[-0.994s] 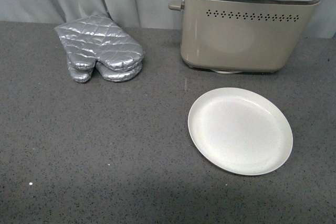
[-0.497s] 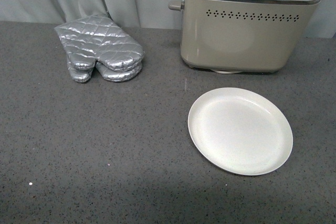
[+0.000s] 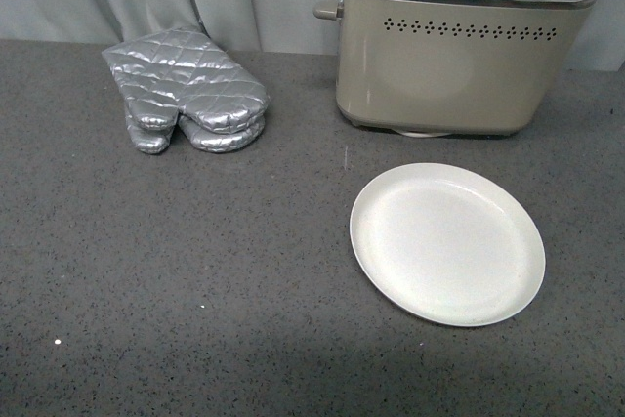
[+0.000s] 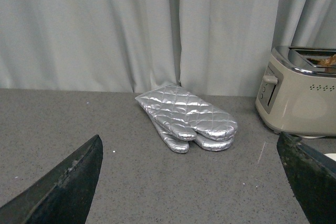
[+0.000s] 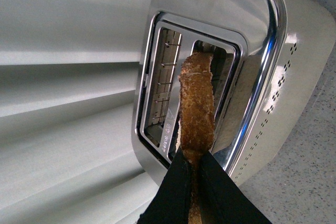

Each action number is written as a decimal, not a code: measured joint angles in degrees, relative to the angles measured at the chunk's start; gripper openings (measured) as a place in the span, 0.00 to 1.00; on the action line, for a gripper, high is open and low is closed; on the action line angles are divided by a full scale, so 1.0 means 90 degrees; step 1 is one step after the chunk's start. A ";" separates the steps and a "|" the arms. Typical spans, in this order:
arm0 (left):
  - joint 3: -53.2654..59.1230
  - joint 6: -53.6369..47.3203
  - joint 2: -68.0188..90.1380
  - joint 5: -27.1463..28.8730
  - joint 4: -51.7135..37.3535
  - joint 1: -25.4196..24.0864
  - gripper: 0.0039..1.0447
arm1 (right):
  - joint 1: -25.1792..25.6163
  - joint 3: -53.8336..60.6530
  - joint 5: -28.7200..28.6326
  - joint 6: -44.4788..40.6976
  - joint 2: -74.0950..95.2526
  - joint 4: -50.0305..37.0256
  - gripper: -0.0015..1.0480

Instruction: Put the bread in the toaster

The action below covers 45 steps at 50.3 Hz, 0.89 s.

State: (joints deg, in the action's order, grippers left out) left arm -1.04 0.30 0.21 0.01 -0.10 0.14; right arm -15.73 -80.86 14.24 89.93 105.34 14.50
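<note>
Bread slice (image 5: pixel 197 103), held edge-on, runs straight out from the right gripper (image 5: pixel 191 153), whose two black fingers are clamped on its near crust. Directly beyond the fingertips lies the chrome top of the toaster (image 5: pixel 257 19). The slice's far end sits over one of the two slots (image 5: pixel 210 61), but I cannot tell whether its lower edge has actually entered. From the front view the bread hangs tilted above the chrome.

The main risk, as I judge it, is that tilt. If the slice goes down skewed, its crust could catch on the slot's rim or the wire guides inside. A release at this height could leave it lying across the top instead of dropping in. A hard pinch might also tear or crumple the soft slice.

The left gripper (image 4: pixel 189 139) is wide apart and holds nothing. Silver quilted oven mitts (image 4: pixel 186 119) lie on the counter (image 4: pixel 131 182) ahead of it. A bare white plate (image 3: pixel 447 241) sits well below the right gripper.

No brand, label or writing is legible anywhere; the toaster's side shows only a row of small vent holes.
</note>
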 joint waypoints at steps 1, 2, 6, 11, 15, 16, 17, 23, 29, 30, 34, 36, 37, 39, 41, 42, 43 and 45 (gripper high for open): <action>0.0000 0.0000 0.0000 0.0000 0.0000 0.0000 0.94 | 0.0000 -0.0083 -0.0019 -0.0041 0.0066 0.0066 0.01; 0.0000 0.0000 0.0000 0.0000 0.0000 0.0000 0.94 | 0.0000 -0.0124 -0.0024 -0.0061 0.0102 0.0097 0.01; 0.0000 0.0000 0.0000 0.0000 0.0000 0.0000 0.94 | 0.0007 -0.0437 -0.0049 -0.0187 0.0345 0.0313 0.01; 0.0000 0.0000 0.0000 0.0000 0.0000 0.0000 0.94 | 0.0032 -0.0777 -0.0068 -0.0335 0.0605 0.0636 0.06; 0.0000 0.0000 0.0000 0.0000 0.0000 0.0000 0.94 | 0.0080 -0.1027 -0.0073 -0.0444 0.0804 0.0782 0.20; 0.0000 0.0000 0.0000 0.0000 0.0000 0.0000 0.94 | 0.0095 -0.1061 -0.0085 -0.0466 0.0831 0.0792 0.23; 0.0000 0.0000 0.0000 0.0000 0.0000 0.0000 0.94 | 0.0104 -0.1076 -0.0092 -0.0491 0.0840 0.0797 0.25; 0.0000 -0.0002 0.0000 0.0000 0.0002 0.0000 0.94 | 0.0180 -0.1122 0.0032 -0.1061 0.0840 0.0508 0.47; 0.0000 0.0000 0.0000 0.0000 0.0002 0.0000 0.94 | 0.0192 -0.0950 0.0146 -0.2511 0.0597 -0.0175 0.73; 0.0000 0.0000 0.0000 0.0000 0.0002 0.0000 0.94 | 0.0185 -0.0865 0.0182 -0.2749 0.0529 -0.0330 0.76; 0.0000 0.0000 0.0000 0.0000 0.0002 0.0000 0.94 | 0.0100 -0.0168 0.0362 -0.4146 -0.0012 -0.1319 0.92; 0.0000 0.0000 0.0000 0.0000 0.0002 0.0000 0.94 | 0.0046 0.0223 0.0539 -0.4821 -0.0316 -0.1846 0.92; 0.0000 0.0000 0.0000 0.0000 0.0002 0.0000 0.94 | 0.0019 0.0423 0.0580 -0.5078 -0.0474 -0.2118 0.90; 0.0000 -0.0002 0.0000 0.0000 0.0002 0.0000 0.94 | -0.0002 0.0758 0.0568 -0.5612 -0.0726 -0.2552 0.90; 0.0000 -0.0002 0.0000 0.0000 0.0002 0.0000 0.94 | -0.0032 0.1214 0.0573 -0.6390 -0.1076 -0.3048 0.90; 0.0000 0.0000 0.0000 0.0000 0.0002 0.0000 0.94 | -0.0053 0.1452 0.0578 -0.6720 -0.1253 -0.3281 0.91; 0.0000 -0.0002 0.0000 0.0000 0.0002 0.0000 0.94 | -0.0063 0.1583 0.0580 -0.6815 -0.1348 -0.3412 0.91; 0.0000 0.0000 0.0000 0.0000 0.0002 0.0000 0.94 | -0.0090 0.2101 0.0576 -0.7575 -0.1700 -0.3929 0.91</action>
State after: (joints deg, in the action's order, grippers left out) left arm -1.04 0.30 0.21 0.01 -0.08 0.14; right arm -16.53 -61.95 19.42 21.76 90.04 -20.86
